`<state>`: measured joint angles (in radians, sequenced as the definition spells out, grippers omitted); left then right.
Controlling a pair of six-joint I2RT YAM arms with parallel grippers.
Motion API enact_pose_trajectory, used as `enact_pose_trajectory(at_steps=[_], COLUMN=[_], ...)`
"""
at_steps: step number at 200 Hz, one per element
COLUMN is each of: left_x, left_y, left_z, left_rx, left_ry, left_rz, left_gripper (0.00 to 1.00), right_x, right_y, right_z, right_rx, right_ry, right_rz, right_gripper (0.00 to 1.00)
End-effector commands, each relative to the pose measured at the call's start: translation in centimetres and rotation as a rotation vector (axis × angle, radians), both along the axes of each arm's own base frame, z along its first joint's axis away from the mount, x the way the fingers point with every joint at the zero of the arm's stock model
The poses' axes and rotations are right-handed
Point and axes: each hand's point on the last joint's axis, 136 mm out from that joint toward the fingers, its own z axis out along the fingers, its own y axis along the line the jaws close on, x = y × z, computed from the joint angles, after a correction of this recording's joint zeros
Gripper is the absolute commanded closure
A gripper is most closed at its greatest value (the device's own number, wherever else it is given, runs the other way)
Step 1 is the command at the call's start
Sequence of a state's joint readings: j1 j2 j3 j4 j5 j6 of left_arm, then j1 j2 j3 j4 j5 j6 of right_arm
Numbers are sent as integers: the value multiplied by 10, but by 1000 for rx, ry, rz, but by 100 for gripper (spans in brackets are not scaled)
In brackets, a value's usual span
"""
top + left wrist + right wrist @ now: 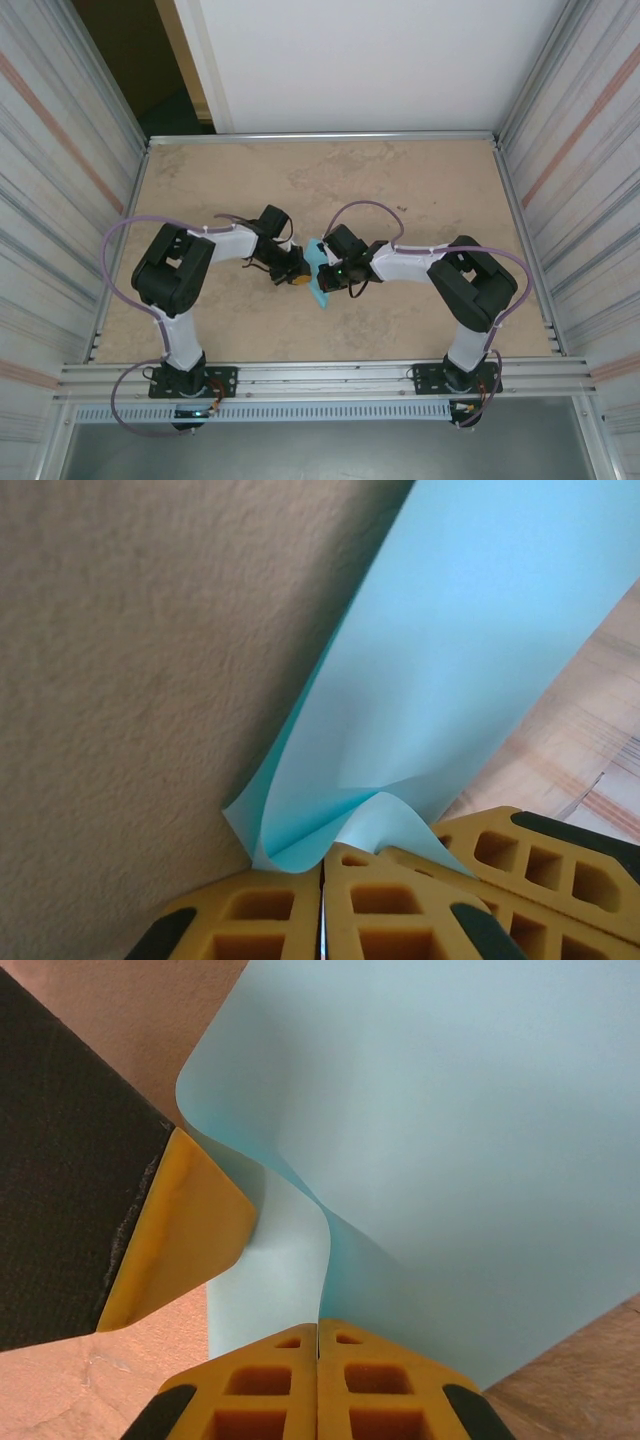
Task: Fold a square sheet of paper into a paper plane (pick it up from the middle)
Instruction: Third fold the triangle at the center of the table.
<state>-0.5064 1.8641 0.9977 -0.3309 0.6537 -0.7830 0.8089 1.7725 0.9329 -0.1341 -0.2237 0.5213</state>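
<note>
The square sheet of paper (319, 290) is light blue and folded small, and hangs between the two grippers at the table's middle. My left gripper (300, 276) comes in from the left and is shut on a curled corner of the sheet (450, 630), the pinch (322, 875) at its yellow fingertips. My right gripper (328, 272) faces it from the right, shut (318, 1328) on a bent edge of the sheet (450, 1140). The two grippers' fingertips nearly touch. The arms hide most of the outline, so I cannot tell whether it has the paper plane's pointed shape.
The beige table (400, 190) is walled by corrugated metal panels on the left (60, 180) and right (580, 180). A metal rail (320, 375) runs along the near edge by the arm bases. A dark opening (140, 60) lies at the back left.
</note>
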Motion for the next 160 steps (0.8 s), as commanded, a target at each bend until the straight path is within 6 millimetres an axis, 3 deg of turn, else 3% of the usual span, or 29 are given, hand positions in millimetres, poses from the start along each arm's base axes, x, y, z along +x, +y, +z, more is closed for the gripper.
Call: enact_pose_trajectory(at_steps=[1, 36, 56, 73, 110, 160], left_x=[-8, -12, -13, -12, -5, 13], left_y=[18, 28, 30, 32, 38, 27], left_z=[-23, -32, -37, -40, -44, -36], left_rx=[134, 193, 209, 219, 239, 199], left_ry=[41, 53, 58, 50, 17, -23], left_rz=[8, 4, 15, 37, 113, 172], left_gripper=[90, 91, 91, 92, 92, 91], right_x=[5, 19, 22, 17, -2, -8], right_y=[-5, -19, -28, -28, -8, 19], right_z=[13, 46, 59, 63, 61, 51], right_rx=[-5, 29, 43, 74, 154, 201], right_ry=[8, -20, -40, -30, 39, 103], right_rz=[-52, -174, -227, -231, -178, -140], right_gripper=[86, 59, 55, 57, 73, 85])
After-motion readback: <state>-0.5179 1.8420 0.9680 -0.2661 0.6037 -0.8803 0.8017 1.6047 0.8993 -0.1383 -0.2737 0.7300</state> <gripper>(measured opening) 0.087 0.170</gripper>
